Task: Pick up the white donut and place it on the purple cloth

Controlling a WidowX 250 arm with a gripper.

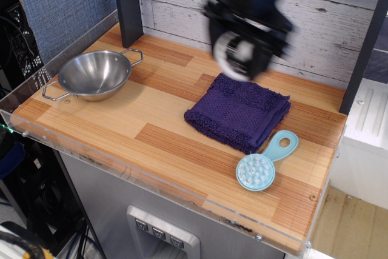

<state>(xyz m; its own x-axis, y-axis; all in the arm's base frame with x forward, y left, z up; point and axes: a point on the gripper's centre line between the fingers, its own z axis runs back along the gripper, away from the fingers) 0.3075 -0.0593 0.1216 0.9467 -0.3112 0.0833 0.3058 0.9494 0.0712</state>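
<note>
My gripper [237, 53] is blurred by motion and hangs above the back edge of the purple cloth [239, 112]. It is shut on the white donut [233, 56], a round white toy with a dark ring inside, held in the air above the cloth. The purple cloth is a folded fuzzy towel lying flat on the wooden table, right of centre. The fingertips themselves are smeared and hard to tell apart.
A steel bowl [94, 74] with two handles stands at the back left. A light blue round brush [263, 163] lies just in front of the cloth at the right. A dark post [127, 4] stands at the back left. The table's front edge [151, 186] has a clear acrylic lip.
</note>
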